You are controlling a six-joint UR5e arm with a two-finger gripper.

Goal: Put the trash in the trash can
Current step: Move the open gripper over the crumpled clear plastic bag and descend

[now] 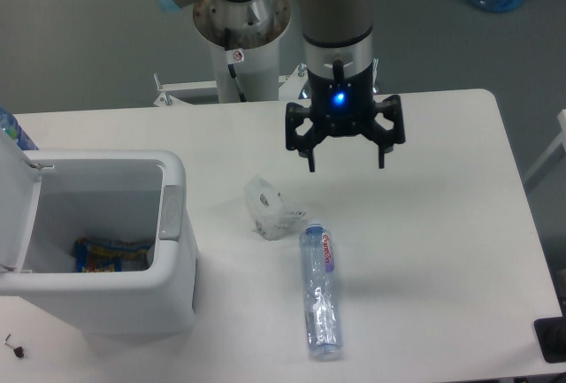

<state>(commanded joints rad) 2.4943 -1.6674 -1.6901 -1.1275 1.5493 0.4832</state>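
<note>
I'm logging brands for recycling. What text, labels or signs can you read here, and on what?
Water bottle: red-blue label with lettering, too blurred to read.
Wrapper: dark print, unreadable.
Packet inside the trash can: colourful print, unreadable.
Robot base: small red-and-white sticker, too small to read.

clear crinkled plastic wrapper and bottle, smooth white plastic trash can, matt white table.
</note>
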